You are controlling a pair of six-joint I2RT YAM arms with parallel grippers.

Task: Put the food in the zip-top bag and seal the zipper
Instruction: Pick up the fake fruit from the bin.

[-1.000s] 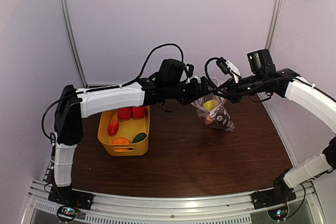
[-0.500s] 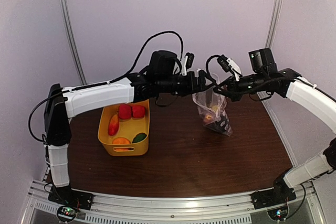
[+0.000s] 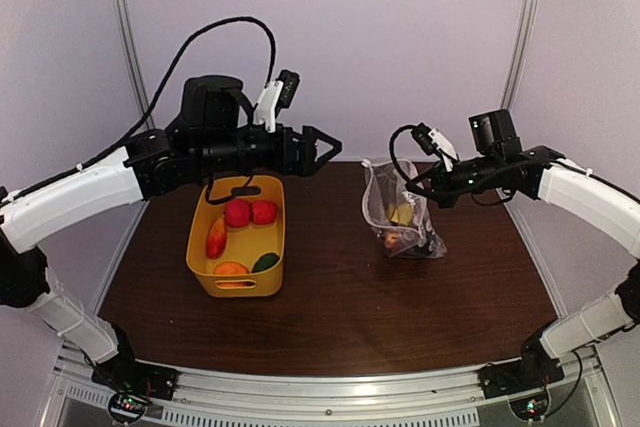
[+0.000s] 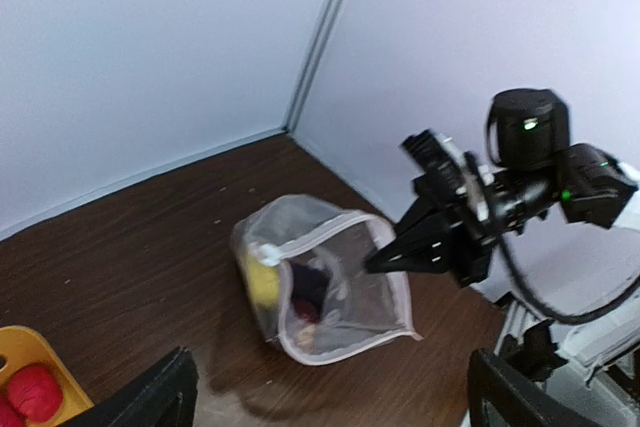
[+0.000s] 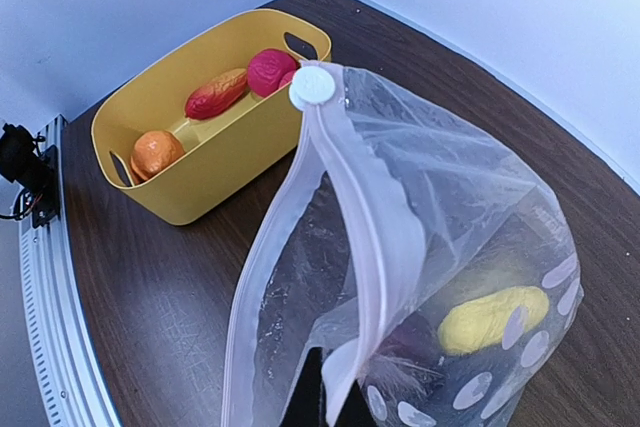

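Spillage risk: my right gripper pinches one zip-top bag lip, left gripper spread empty; food below those fingers may spill.

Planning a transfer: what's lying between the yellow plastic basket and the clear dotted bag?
Nothing: bare brown table from yellow plastic basket to clear dotted bag, top view.

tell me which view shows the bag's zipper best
Right wrist view: the zipper runs through the frame close up, down from its white slider. Left wrist view shows it from farther off, as the pale rim around the open mouth of the zip-top bag. Top external view shows the bag small, the strip hardly visible.
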